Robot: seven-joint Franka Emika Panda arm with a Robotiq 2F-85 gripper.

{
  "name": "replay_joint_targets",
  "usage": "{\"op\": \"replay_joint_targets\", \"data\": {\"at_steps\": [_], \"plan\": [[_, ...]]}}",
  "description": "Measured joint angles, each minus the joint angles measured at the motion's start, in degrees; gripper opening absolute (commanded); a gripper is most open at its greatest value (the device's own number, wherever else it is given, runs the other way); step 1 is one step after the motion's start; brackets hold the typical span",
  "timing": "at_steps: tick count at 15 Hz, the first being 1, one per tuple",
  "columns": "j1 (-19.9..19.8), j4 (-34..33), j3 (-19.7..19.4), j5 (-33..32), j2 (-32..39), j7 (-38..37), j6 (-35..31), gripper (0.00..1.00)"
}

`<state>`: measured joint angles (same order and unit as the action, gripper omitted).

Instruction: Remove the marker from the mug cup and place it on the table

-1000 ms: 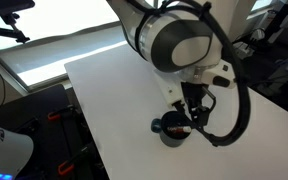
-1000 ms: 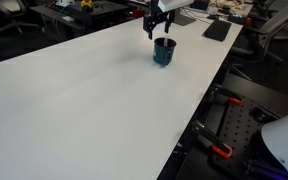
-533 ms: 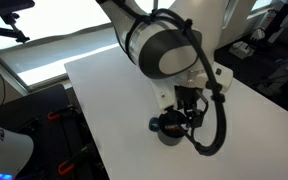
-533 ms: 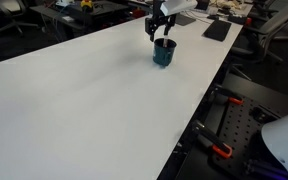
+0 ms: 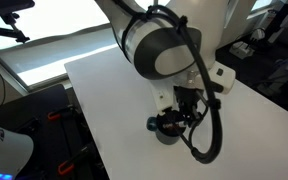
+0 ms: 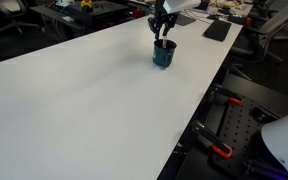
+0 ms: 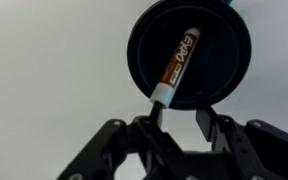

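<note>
The dark mug cup [image 7: 222,58] fills the top of the wrist view, and the reddish-brown marker [image 7: 177,63] leans inside it, pale end at the rim nearest me. My gripper [image 7: 179,114] hangs just over that rim, its jaws partly closed with a gap between them. The left fingertip [image 7: 155,117] is right under the marker's pale end, and only the white table [image 7: 44,60] shows between the fingers. In both exterior views the gripper [image 5: 188,118] [image 6: 162,34] reaches down onto the mug cup [image 5: 168,130] [image 6: 163,53], and the marker is partly hidden.
The mug stands near the table's [image 6: 84,100] far corner, close to its side edge [image 6: 212,85]. A flat black object [image 6: 216,30] lies beyond it. Beside the table stand black and orange equipment [image 5: 54,120] and a white robot base [image 6: 284,140].
The gripper has come down onto the mug's rim and its jaws have narrowed from wide open. The mug has moved slightly.
</note>
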<state>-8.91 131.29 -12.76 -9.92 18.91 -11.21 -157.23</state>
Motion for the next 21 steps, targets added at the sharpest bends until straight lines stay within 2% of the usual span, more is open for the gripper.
{"op": "replay_joint_targets", "data": {"at_steps": [1, 14, 21], "plan": [[-0.1, 0.0, 0.0, 0.0, -0.1, 0.0, 0.0, 0.00], [-0.2, 0.0, -0.2, 1.0, -0.3, 0.4, 0.0, 0.01], [-0.1, 0.4, -1.8, -0.1, -2.9, 0.7, 0.0, 0.01]]}}
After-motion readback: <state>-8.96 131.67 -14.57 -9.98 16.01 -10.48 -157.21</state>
